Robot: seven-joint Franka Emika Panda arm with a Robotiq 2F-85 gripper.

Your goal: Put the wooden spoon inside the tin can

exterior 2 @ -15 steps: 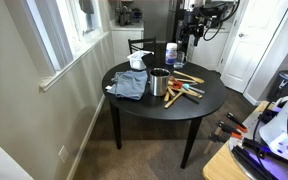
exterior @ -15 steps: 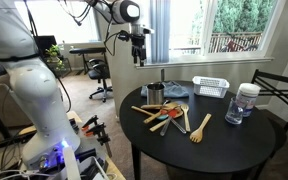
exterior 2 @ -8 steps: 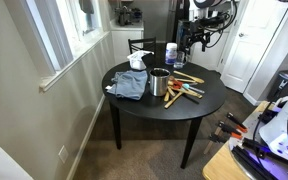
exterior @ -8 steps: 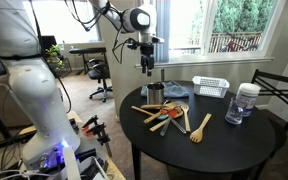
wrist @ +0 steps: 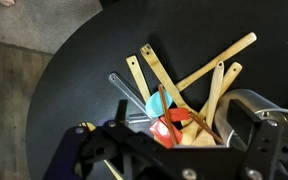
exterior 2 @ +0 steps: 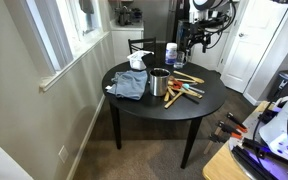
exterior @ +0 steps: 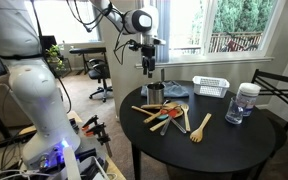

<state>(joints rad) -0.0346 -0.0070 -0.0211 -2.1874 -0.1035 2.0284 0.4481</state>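
Observation:
The tin can [exterior: 155, 94] stands upright on the round black table [exterior: 224, 145], next to a pile of wooden spoons and spatulas [exterior: 170, 116] mixed with red and blue utensils. I cannot tell the wooden spoon apart in the pile. The can [exterior 2: 160, 82] and the pile [exterior 2: 184, 88] show in both exterior views. My gripper [exterior: 149, 64] hangs in the air above the can's side of the table, open and empty. In the wrist view the wooden utensils [wrist: 189, 75] lie fanned out below my gripper [wrist: 164, 150], with the can's rim [wrist: 252, 104] at the right.
A white slatted basket [exterior: 211, 87] and a blue cloth [exterior: 176, 92] lie behind the pile. An opaque jar with a white lid [exterior: 246, 103] stands near the far edge. A wooden fork [exterior: 200, 127] lies apart. A chair [exterior: 280, 88] stands beside the table.
Over the last second my gripper moved towards the table and a little lower. In the last half second it moved only slightly.

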